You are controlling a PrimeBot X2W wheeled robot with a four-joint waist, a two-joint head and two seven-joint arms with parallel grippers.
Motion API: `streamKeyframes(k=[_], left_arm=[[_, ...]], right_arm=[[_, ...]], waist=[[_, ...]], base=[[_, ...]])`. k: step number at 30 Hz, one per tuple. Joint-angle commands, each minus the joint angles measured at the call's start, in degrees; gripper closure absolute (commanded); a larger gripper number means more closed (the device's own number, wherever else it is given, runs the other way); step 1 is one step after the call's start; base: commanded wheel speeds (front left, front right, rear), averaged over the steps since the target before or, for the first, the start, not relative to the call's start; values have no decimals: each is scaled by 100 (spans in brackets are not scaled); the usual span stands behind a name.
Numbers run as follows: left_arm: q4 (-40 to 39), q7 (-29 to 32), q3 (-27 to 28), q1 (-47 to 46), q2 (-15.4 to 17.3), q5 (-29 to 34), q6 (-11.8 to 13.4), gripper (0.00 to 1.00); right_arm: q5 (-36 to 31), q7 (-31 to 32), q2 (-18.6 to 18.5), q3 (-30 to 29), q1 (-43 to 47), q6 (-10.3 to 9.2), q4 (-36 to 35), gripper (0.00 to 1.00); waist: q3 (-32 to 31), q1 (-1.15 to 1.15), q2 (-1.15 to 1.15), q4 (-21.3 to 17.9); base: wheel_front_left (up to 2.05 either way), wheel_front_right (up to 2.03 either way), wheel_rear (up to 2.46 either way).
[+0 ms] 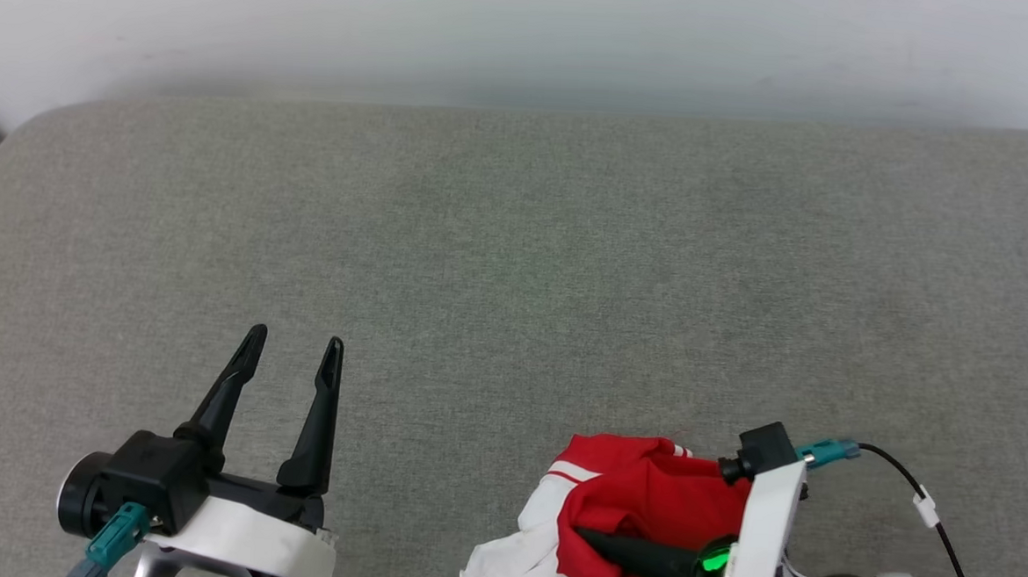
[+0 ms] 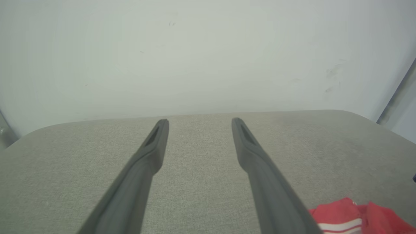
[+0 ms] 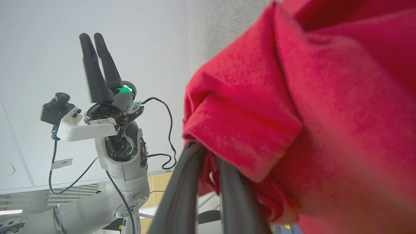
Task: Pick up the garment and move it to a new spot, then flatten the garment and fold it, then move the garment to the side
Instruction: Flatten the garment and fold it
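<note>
The garment [image 1: 644, 498], red with white sleeve ends and striped trim, is bunched up at the near right of the grey fabric surface [image 1: 515, 262]. My right gripper [image 1: 585, 536] points left and is shut on a fold of it. In the right wrist view its two fingers [image 3: 182, 195] run up into the red cloth [image 3: 308, 113], which hides their tips. My left gripper [image 1: 294, 339] stands open at the lower left with nothing between its fingers, well apart from the shirt. From the left wrist, the open gripper [image 2: 199, 121] points over bare fabric, and a corner of the garment [image 2: 354, 216] lies at lower right.
A pale wall [image 1: 527, 34] rises behind the surface's rounded far edge. A black cable [image 1: 925, 503] trails from the right wrist camera. In the right wrist view my left gripper [image 3: 91, 35] and its pale forearm [image 3: 123, 162] stand at the left.
</note>
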Motion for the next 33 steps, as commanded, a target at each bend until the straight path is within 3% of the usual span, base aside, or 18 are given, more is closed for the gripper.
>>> streamKeyframes(k=[1,3,4,9,14,21,28,33], left_arm=[[13,-34,1,-92,-22,-4,-27,0],[41,-36,6,-111,-33,-9,-32,0],[56,-43,12,-119,-37,-12,-30,0],[110,-73,36,-105,-59,-30,-33,0],[142,-87,35,-124,-57,-17,-41,0],[170,-101,55,-64,-60,13,4,0],[178,-120,92,65,-55,9,61,0],[181,-124,131,153,-42,14,100,0]], right_arm=[[-96,-150,8,96,-109,-1,99,100],[-252,-326,9,285,-182,-1,253,57],[-333,-394,9,354,-213,0,315,0],[-586,-501,6,710,-304,0,232,0],[-1212,-872,-254,1122,-339,0,-557,0],[-3008,-1903,-1030,1594,-383,-1,-1445,0],[-4399,-2764,-1198,719,-35,-1,-1673,0],[-5253,-3735,-913,-418,244,-1,-1889,0]], waist=[[66,0,0,67],[100,0,0,96],[112,0,0,105],[127,0,0,85],[89,0,0,14],[-24,0,0,-117],[-161,0,0,-260],[-261,0,0,-359]], base=[[0,0,0],[0,0,0],[0,0,0],[0,0,0],[0,0,0],[0,0,0],[0,0,0],[0,0,0]])
